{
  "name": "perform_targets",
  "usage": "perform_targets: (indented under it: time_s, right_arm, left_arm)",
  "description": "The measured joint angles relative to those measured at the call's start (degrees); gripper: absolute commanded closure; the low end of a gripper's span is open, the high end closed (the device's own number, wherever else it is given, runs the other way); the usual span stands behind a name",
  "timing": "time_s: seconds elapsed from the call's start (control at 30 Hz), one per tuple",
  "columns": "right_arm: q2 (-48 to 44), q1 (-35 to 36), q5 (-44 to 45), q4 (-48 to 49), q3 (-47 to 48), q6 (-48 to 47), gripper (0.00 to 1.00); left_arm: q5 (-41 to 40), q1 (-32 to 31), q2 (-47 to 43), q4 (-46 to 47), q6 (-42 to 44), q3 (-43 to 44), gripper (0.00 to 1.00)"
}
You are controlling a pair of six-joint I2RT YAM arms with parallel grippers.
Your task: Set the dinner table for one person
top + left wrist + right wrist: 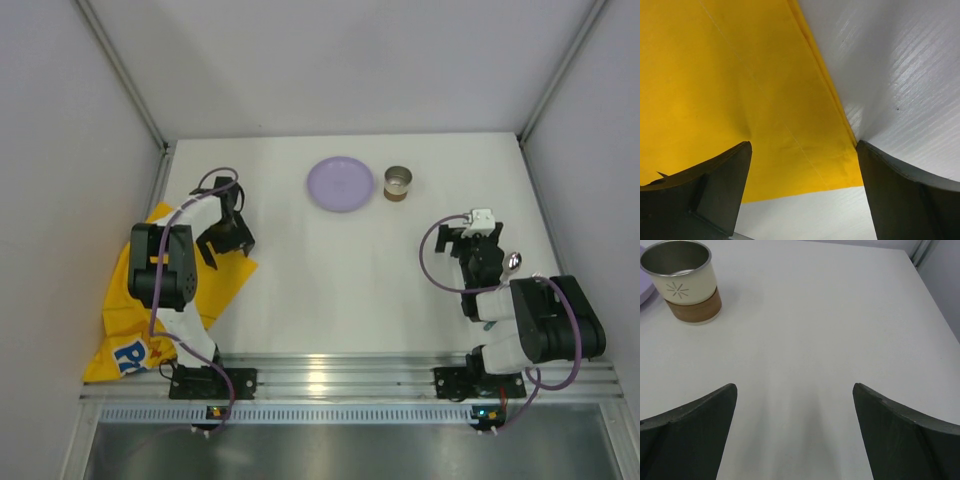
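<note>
The dinner table (340,290) is a large white tabletop. A lilac plate (340,184) lies at the far middle, with a metal cup (398,183) with a cream and brown sleeve just to its right. The cup also shows in the right wrist view (687,282). My left gripper (228,243) is open and empty, low over the right corner of a yellow cloth mat (170,290). In the left wrist view the gripper (803,146) straddles that corner of the mat (740,85). My right gripper (470,232) (794,386) is open and empty over bare table, short of the cup.
A shiny spoon bowl (513,262) lies beside the right arm, its handle hidden by the arm. The mat is crumpled and hangs toward the near left edge. Grey walls close in the table at the left, back and right. An aluminium rail (330,375) runs along the front.
</note>
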Motion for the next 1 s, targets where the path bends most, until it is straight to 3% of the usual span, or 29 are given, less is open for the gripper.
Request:
perform_targets:
  time_s: [0.07,0.17,0.2,0.33,0.37,0.5,0.63,0.83,0.93,0.97,1.0]
  right_arm:
    - [0.0,0.1,2.3,-0.3,0.1,0.7,0.0]
    - [-0.9,0.4,8.3,-4.8,1.9,2.5,0.0]
    - [-1.7,0.4,9.8,-8.4,3.6,3.1,0.0]
    - [-5.0,1.0,13.0,-25.8,15.9,5.8,0.0]
    - [-5.6,1.4,13.3,-29.2,19.2,6.5,0.0]
    - [-9.1,5.4,15.1,-39.2,27.3,8.4,0.0]
    - [-13.5,14.2,19.5,-53.9,36.3,8.9,0.0]
    - [-18.8,23.6,25.5,-68.2,44.6,8.0,0.0]
    - [-24.9,24.4,28.3,-75.2,44.7,10.9,0.0]
    - [-27.2,24.4,29.4,-77.6,44.7,12.3,0.0]
    - [-29.1,24.3,30.3,-79.4,44.7,13.4,0.0]
  left_arm:
    - [0.1,-0.1,0.4,0.1,-0.2,0.4,0.15]
    - [0.2,-0.3,0.5,0.5,-0.6,0.4,0.42]
    - [0.4,-0.3,0.6,0.8,-0.6,0.4,0.59]
    - [0.7,-0.7,0.9,1.9,-0.5,-0.2,0.98]
    - [0.7,-0.9,0.9,2.1,-0.5,-0.3,1.0]
    - [-0.7,-2.8,0.6,2.5,0.3,-0.8,1.0]
    - [-1.4,-8.3,-0.1,2.5,0.6,-1.7,1.0]
    - [0.2,-26.4,0.7,2.1,-1.7,-0.4,1.0]
    - [3.0,-36.6,4.7,1.0,-3.8,5.9,1.0]
    - [3.8,-39.0,6.3,1.0,-4.4,8.6,0.97]
    - [4.8,-41.9,8.3,0.1,-4.9,12.2,0.71]
